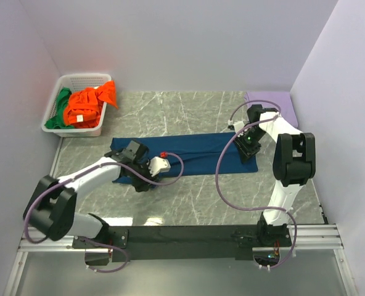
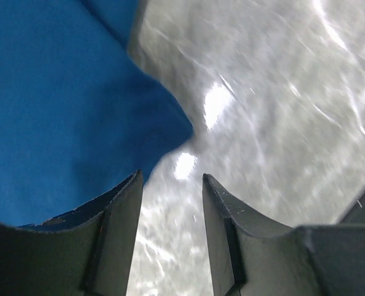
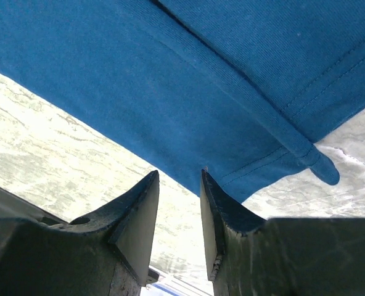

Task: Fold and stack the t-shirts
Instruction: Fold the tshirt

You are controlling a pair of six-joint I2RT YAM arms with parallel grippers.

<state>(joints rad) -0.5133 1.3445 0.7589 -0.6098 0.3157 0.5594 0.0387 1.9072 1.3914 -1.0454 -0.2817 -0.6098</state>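
Observation:
The navy blue t-shirt lies flat as a long strip across the middle of the table. My left gripper hovers at its left end; in the left wrist view it is open and empty, with the shirt's edge to its left and bare table between the fingers. My right gripper is low over the shirt's right end; in the right wrist view it is open and empty just short of the hemmed corner. An orange tee and a green tee lie crumpled in the basket.
The white slotted basket stands at the back left corner. A purple sheet lies at the back right. Walls close in the table at left, back and right. A black rail runs along the near edge.

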